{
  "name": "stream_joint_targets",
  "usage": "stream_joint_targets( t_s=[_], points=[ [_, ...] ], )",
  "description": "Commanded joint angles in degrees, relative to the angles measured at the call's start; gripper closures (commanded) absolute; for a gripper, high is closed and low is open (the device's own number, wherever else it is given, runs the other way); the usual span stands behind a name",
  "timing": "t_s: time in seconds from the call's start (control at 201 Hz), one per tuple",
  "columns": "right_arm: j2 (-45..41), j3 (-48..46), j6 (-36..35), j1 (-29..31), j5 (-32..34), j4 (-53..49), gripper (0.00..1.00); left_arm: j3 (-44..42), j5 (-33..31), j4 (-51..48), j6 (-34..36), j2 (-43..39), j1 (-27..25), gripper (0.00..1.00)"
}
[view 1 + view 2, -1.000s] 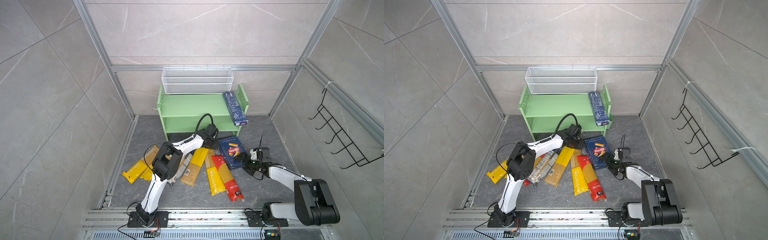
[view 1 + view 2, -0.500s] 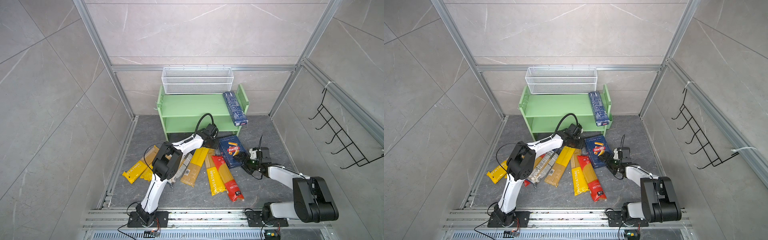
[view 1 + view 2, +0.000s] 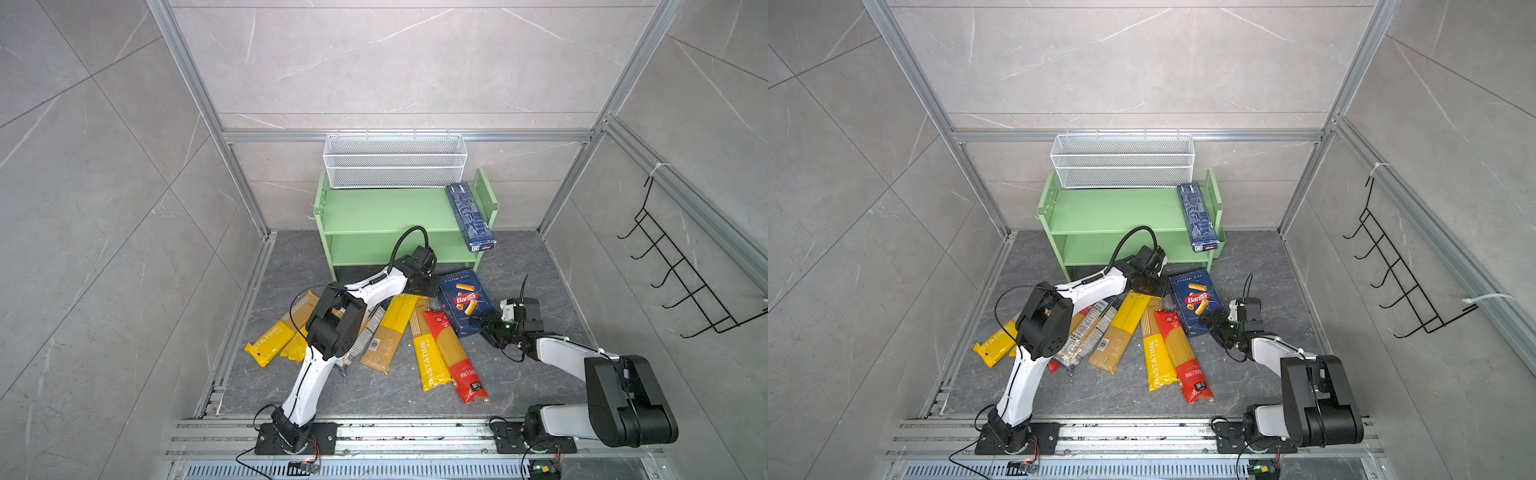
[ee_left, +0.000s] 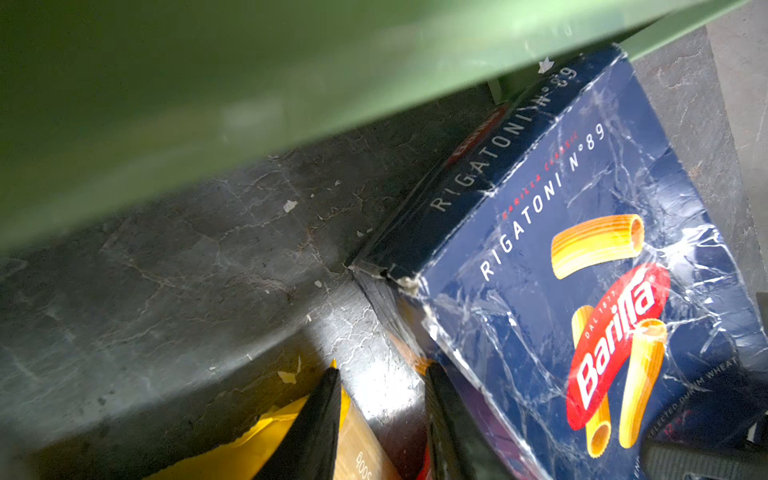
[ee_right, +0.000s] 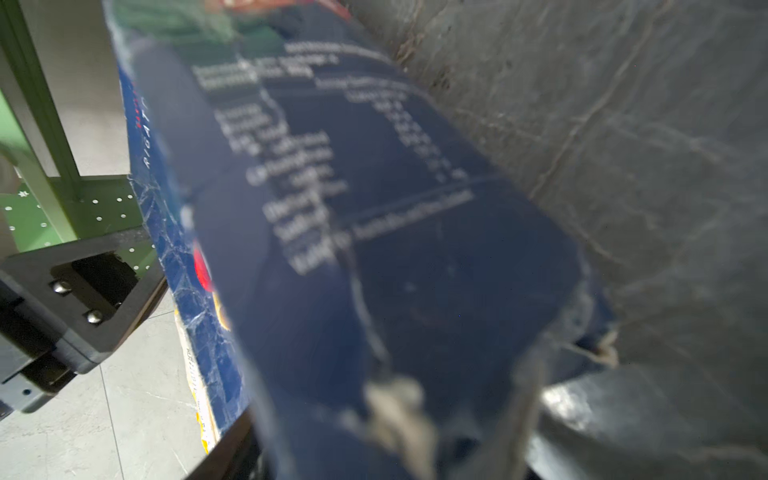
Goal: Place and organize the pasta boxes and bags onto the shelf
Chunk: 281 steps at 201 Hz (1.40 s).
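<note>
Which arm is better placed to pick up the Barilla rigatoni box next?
Right. The right gripper straddles a near corner of the Barilla box; the left gripper hovers beside it, empty.

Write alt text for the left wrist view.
A crinkled dark blue Barilla rigatoni box lies on the dark stone floor, a corner toward the camera, close to the blurred green shelf. The left claw stands open and empty, one tip over a yellow pasta bag.

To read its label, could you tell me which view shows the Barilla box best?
Left wrist view: the Barilla box shows its front print large and sharp. Both top views show it small; the right wrist view, a blurred side.
</note>
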Motion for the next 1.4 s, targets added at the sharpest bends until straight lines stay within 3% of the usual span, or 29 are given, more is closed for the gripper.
stream_joint_targets(
  t_s=[0.0, 0.159, 0.279, 0.443, 0.707, 0.871, 1.035, 1.21, 1.394],
  points=[
    [0.94, -3.44, -1.5, 1.03, 2.71, -9.87, 0.53, -1.6, 1.82, 0.18, -1.02, -0.53, 0.04, 0.63],
    [-0.7, -2.31, -2.92, 1.02, 4.56, -14.46, 0.68, -3.35, -0.06, -0.5, -0.71, -2.24, 0.06, 0.63],
    [-2.25, -0.64, -4.29, 0.97, 6.1, -19.16, 0.7, -4.11, -1.93, -1.38, -0.44, -3.69, 0.13, 0.62],
    [-5.14, -0.28, -5.59, 0.95, 7.22, -23.04, 0.81, -4.46, -6.27, -2.92, 0.13, -5.24, 0.13, 0.6],
    [-6.8, -1.32, -5.76, 1.02, 7.32, -24.81, 0.82, -4.13, -12.68, -2.56, 0.69, -7.81, 0.21, 0.56],
    [-9.86, -2.02, -5.43, 0.95, 7.59, -25.66, 0.71, -6.58, -12.87, 2.79, -0.4, -10.15, 1.29, 0.54],
    [-11.83, -2.4, -5.16, 0.95, 8.45, -26.54, 0.45, -6.5, -6.67, 8.95, -1.71, -9.36, 2.88, 0.45],
    [-12.09, -2.18, -5.33, 0.87, 7.92, -26.28, 0.36, -7.27, -2.01, 15.73, -4.16, -6.78, 3.75, 0.42],
    [-11.94, -1.64, -5.71, 0.85, 7.48, -26.52, 0.34, -13.31, 4.62, 29.28, -9.02, -5.06, 5.22, 0.38]
  ],
)
